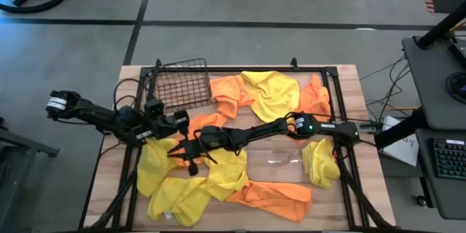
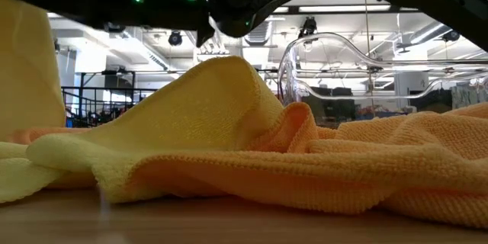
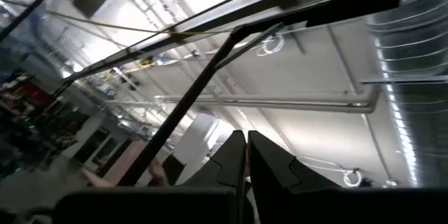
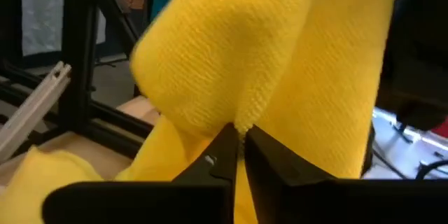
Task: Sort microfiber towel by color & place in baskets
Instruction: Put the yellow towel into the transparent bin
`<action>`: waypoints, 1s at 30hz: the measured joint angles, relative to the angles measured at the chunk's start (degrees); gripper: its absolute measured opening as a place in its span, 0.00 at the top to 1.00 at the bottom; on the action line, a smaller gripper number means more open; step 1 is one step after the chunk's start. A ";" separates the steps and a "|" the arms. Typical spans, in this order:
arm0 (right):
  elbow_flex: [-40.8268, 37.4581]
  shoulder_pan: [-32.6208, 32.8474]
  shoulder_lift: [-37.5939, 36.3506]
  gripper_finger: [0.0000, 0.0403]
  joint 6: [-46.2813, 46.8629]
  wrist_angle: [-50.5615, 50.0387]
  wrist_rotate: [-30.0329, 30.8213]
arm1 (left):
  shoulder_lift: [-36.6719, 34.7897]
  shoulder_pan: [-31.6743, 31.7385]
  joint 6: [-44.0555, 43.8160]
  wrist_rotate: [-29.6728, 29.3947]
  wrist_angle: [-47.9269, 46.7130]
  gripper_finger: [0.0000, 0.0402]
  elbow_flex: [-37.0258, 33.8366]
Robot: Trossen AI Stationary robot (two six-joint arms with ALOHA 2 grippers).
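High view alone takes in the whole wooden table, strewn with yellow and orange microfiber towels. The dark wire-mesh basket stands at its far left part; the clear plastic bin sits near the middle, hard to make out. The right gripper reaches across to the left-side yellow towel. The right wrist view shows what the overhead cannot: its fingers pinched together on a fold of that yellow towel, whose looped weave hangs in thick folds. The left gripper hangs just beside, its fingers pressed together on nothing, aimed at the ceiling.
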 joint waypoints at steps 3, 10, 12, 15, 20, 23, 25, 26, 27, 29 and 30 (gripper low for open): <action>-0.46 0.86 -0.17 0.98 -0.47 -0.32 0.08 | -0.68 0.02 -0.37 2.46 2.43 0.99 0.57; -1.38 5.60 -0.24 0.98 -4.26 -1.60 1.49 | -5.72 0.04 0.02 5.95 3.18 0.99 1.17; -1.40 6.85 -0.26 0.98 -6.01 -2.80 9.05 | -7.06 0.04 1.40 5.97 2.84 0.99 1.17; -1.45 6.76 -0.26 0.98 -8.02 -6.58 21.93 | -8.44 0.09 2.71 5.95 1.30 0.99 1.16; -1.07 6.11 -2.73 0.98 -6.75 -22.44 37.07 | -10.18 0.09 3.17 6.17 -3.31 0.99 1.15; -0.36 5.59 -4.51 0.98 -0.45 -32.99 42.05 | -11.45 0.25 4.37 6.21 -10.82 0.99 1.15; -0.35 5.32 -5.52 0.97 2.47 -36.97 41.28 | -12.55 0.83 5.74 6.18 -17.11 0.99 1.14; -0.35 5.25 -6.06 0.95 3.49 -38.33 40.78 | -12.97 1.19 6.21 6.14 -20.13 0.99 1.12; -0.35 5.36 -6.56 0.94 4.39 -39.12 40.44 | -13.35 1.55 6.62 6.08 -22.95 0.99 1.12; -0.33 6.11 -7.31 0.89 5.84 -40.00 38.85 | -14.00 2.05 7.62 6.06 -26.98 0.99 1.08; -0.31 6.52 -7.78 0.86 6.53 -40.33 37.96 | -14.33 2.08 8.24 6.04 -27.91 0.99 1.08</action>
